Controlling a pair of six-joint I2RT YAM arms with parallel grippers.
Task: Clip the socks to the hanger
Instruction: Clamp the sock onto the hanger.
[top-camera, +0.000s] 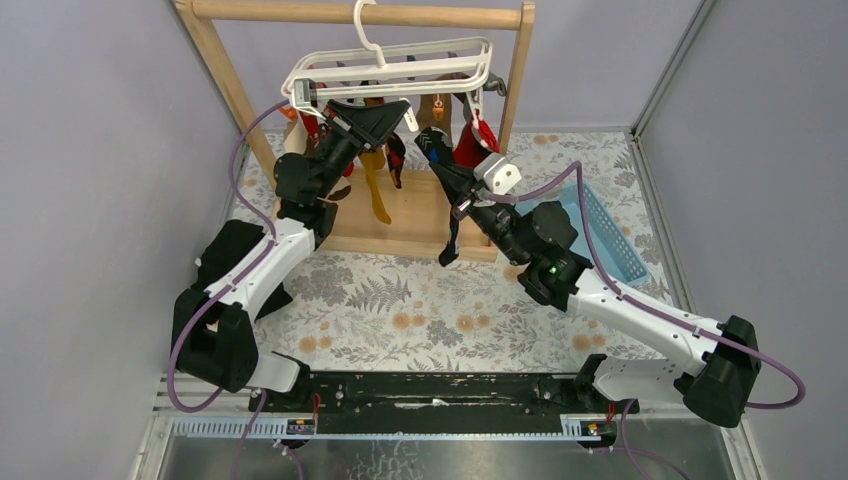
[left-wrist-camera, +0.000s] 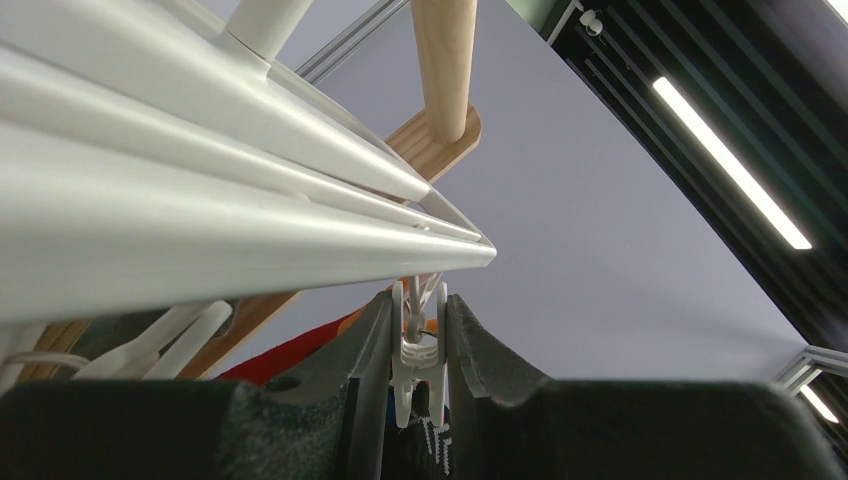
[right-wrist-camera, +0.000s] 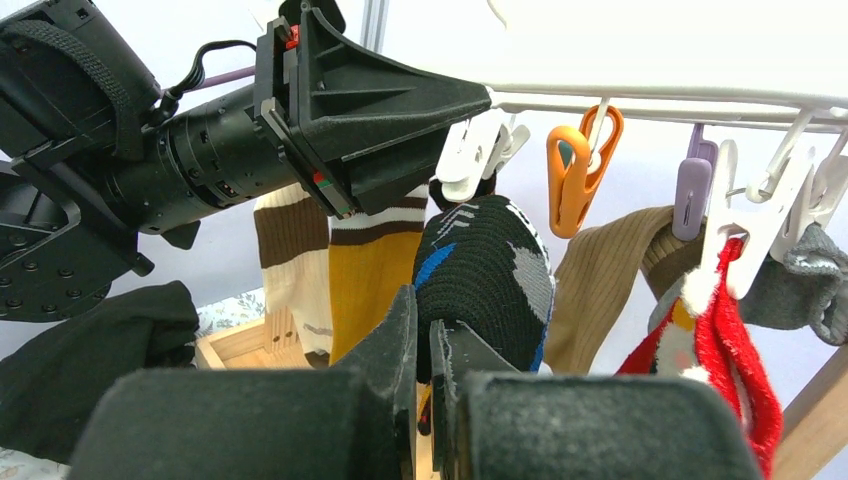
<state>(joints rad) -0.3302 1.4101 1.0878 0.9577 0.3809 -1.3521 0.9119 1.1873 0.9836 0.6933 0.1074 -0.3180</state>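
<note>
The white hanger hangs by its hook from the wooden rail. My left gripper is shut on a small white clip under the hanger's front bar, its fingers pressing the clip from both sides. My right gripper is shut on the long black sock with blue and holds its top edge up at that clip; the sock's tail hangs down. The sock's edge is just outside the clip's tips. A mustard sock, a brown-white striped sock and a red sock hang clipped.
The wooden rack's round rail and its base board stand at the back. A blue basket lies at the right. An orange clip and a purple clip hang on the frame, with a tan sock behind them.
</note>
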